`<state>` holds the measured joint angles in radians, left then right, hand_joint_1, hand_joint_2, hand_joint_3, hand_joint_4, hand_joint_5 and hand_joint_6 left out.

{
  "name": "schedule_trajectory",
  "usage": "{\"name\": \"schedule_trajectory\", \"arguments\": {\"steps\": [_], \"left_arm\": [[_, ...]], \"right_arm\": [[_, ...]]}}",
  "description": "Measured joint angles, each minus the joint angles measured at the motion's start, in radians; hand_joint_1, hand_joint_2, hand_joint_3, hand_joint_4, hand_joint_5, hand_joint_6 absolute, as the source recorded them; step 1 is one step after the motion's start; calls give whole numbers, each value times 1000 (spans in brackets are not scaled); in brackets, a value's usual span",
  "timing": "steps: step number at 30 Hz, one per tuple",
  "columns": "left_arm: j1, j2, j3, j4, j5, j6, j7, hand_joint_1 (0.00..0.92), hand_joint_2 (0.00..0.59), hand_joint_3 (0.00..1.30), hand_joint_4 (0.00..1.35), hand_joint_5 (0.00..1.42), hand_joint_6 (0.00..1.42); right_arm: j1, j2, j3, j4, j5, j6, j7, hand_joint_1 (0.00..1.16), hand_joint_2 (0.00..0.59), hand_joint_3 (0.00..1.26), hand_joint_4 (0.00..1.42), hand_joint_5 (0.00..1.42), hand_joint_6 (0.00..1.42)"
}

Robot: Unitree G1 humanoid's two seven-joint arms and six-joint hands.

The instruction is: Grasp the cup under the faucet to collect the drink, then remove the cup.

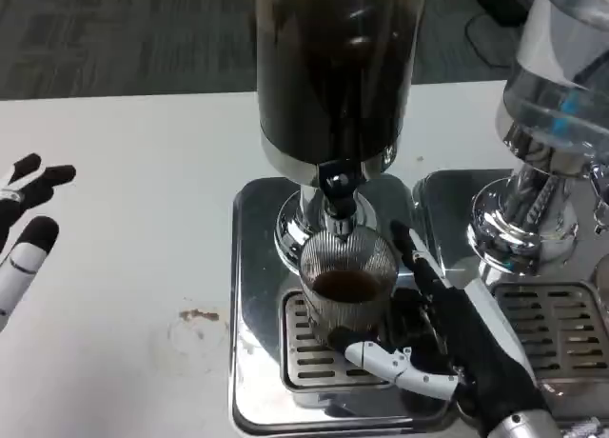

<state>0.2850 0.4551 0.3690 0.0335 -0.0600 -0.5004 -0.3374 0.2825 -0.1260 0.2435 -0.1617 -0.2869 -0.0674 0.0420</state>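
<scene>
Bright light from above is shining on the white worktop (143, 219), the metal tray (252, 267) is glaring, and everything is looking a little blurry.

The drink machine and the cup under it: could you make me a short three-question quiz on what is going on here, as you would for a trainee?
1. True or false: the ribbed glass cup under the faucet already has dark drink in it.
2. Which hand is at the cup? A) left B) right
3. Fill in: the cup stands on the slotted metal ____ of the machine's tray.

Key:
1. True; a dark pool shows inside the glass.
2. B; the right hand reaches around the cup's base and side, while the left hand waits over the white table. Whether it already grips firmly cannot be told.
3. Grate.
</scene>
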Motion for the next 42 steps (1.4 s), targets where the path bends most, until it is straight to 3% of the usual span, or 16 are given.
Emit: {"name": "schedule_trajectory", "arguments": {"steps": [16, 22, 42], "left_arm": [[28, 21, 14, -28, -16, 24, -9, 0, 207, 271, 0, 142, 0], [34, 41, 24, -37, -20, 35, -10, 0, 207, 278, 0, 153, 0], [76, 30, 43, -90, -21, 59, -7, 0, 211, 295, 38, 206, 0]], "right_arm": [[-43, 50, 2, 130, 41, -109, -32, 776, 124, 0, 0, 11, 206], [-65, 55, 4, 161, 40, -122, -39, 782, 124, 0, 0, 15, 204], [-120, 54, 25, 219, 55, -143, -8, 785, 116, 0, 42, 86, 244]]}}
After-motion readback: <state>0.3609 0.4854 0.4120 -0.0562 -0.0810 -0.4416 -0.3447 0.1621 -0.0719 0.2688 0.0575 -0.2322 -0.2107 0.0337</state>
